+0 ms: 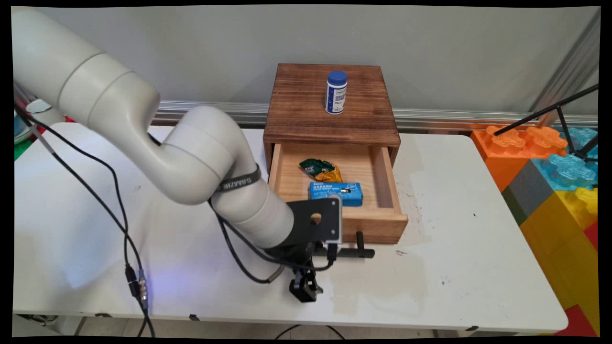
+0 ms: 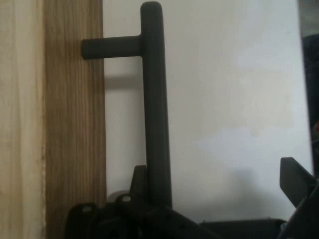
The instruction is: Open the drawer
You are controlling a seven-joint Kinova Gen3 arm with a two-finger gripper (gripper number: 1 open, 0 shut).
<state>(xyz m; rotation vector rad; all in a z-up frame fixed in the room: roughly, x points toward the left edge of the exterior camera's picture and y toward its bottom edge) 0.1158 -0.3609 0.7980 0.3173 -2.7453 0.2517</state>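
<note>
gripper (image 2: 219,199) hanging wide open, gripping nothing | black drawer handle (image 2: 155,109) sitting beside one finger (image 2: 142,186) | wooden drawer (image 1: 377,222) standing open beyond the handle

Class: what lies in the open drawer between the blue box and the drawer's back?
A crumpled green and gold packet, behind the blue box inside the wooden drawer. The main view shows it.

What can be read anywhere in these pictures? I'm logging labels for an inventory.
"SAMZHE", upside down, on the black strap around the arm.
Blue box in the drawer: white print, too small to read.
White bottle on the cabinet: label too small.
Green packet: illegible.
Hand view: no text.
</note>
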